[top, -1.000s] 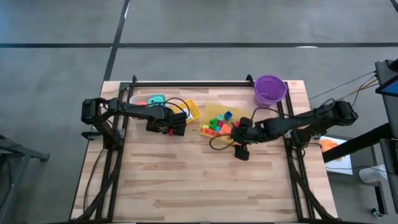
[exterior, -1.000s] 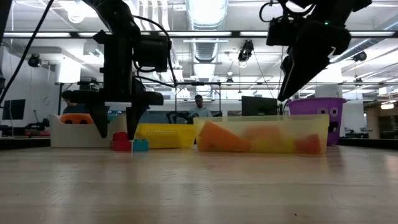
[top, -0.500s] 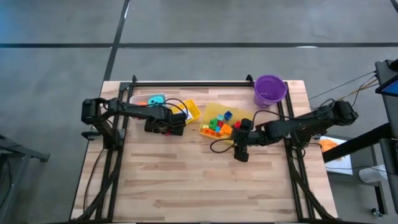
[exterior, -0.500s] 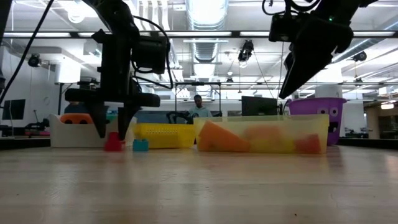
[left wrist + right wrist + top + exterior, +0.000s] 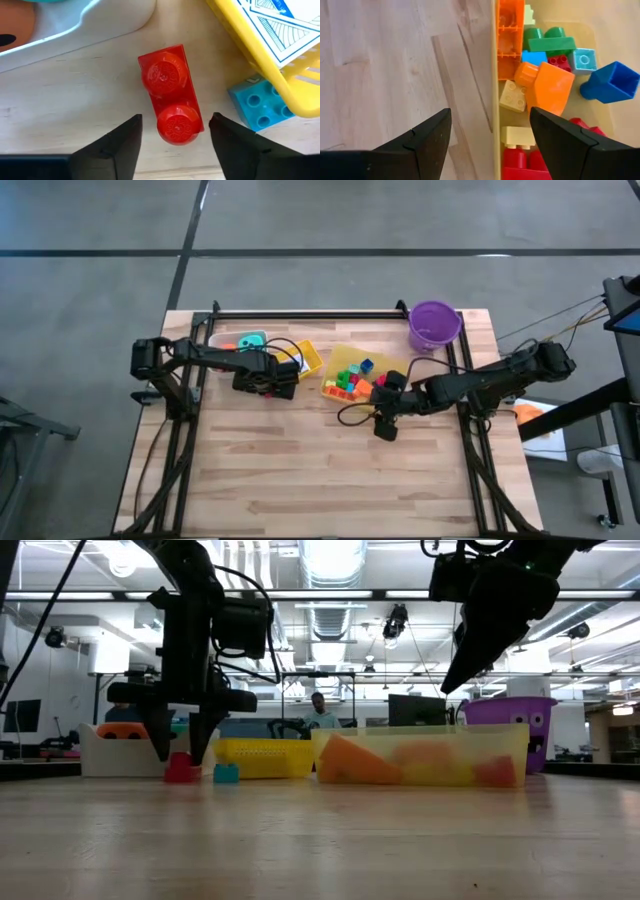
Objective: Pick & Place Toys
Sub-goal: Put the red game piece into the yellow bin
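Left wrist view: red brick [image 5: 170, 102] lies lengthwise between the fingers.
Left hand [image 5: 172, 131] half-open, straddling it, not yet gripping; right hand [image 5: 490, 129] wide, empty.

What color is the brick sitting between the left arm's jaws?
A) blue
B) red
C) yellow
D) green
B: in the left wrist view a red brick lies on the wood between the left gripper jaws, which stand open on either side of it.

Left gripper [image 5: 172, 131] low over table [image 5: 300, 470], a brick [image 5: 170, 102] between its fingers; second brick [image 5: 257, 102] just beside, basket [image 5: 270, 60] next to that.
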